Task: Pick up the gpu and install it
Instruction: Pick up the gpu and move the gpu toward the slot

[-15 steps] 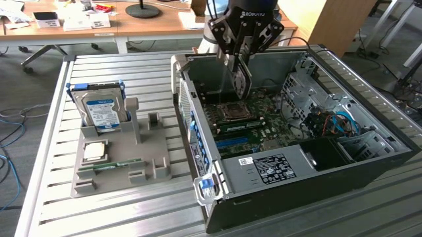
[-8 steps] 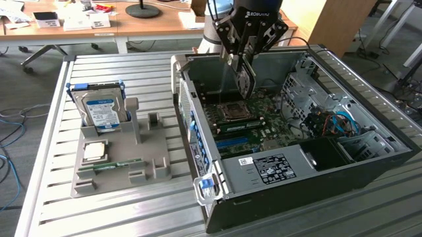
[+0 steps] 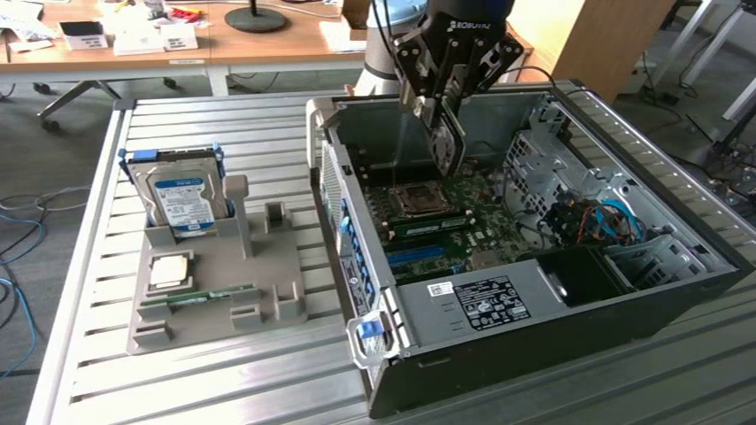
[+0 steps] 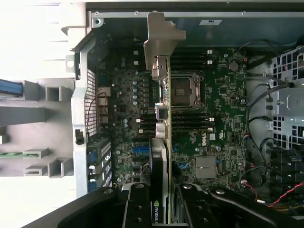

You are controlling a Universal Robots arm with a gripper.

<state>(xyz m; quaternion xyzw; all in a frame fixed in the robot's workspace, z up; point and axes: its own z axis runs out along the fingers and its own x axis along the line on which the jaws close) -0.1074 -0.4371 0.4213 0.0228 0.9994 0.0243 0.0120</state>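
Up close, at the near edge of the slatted grey metal worktop [image 3: 236, 372], a grey plastic parts tray [image 3: 278, 301] sits on the exterior view's left.
- On the tray: a narrow green memory stick [image 3: 195, 297] standing on its long edge. Just behind it is a square silver processor chip [image 3: 169, 270]. Farther back, a silver hard drive with a blue-white label [image 3: 183, 199] stands upright in its slot.
- Beside the tray on the exterior view's right: a black tower computer case [image 3: 661, 310] on its side, with the panel off. The boxy power supply with a white label [image 3: 484, 301] is at its near end.
- Deeper inside: the green motherboard [image 3: 473, 221] [image 4: 223, 104], with its square metal processor socket [image 3: 416, 199] [image 4: 183, 90] uncovered.
- Over the board: the black robot arm [image 3: 466, 35] reaches down into the case. Its jaws are pinching the gpu [image 3: 447, 142] [image 4: 159, 161], a thin dark circuit card with a black fan and a grey metal end bracket [image 4: 161, 33]. The card hangs on edge right by the socket, with the bracket toward the case's rear wall. I can't tell whether its lower edge meets the board.
- Far back: wooden desks [image 3: 272, 44] and a round black lamp base [image 3: 257, 18].
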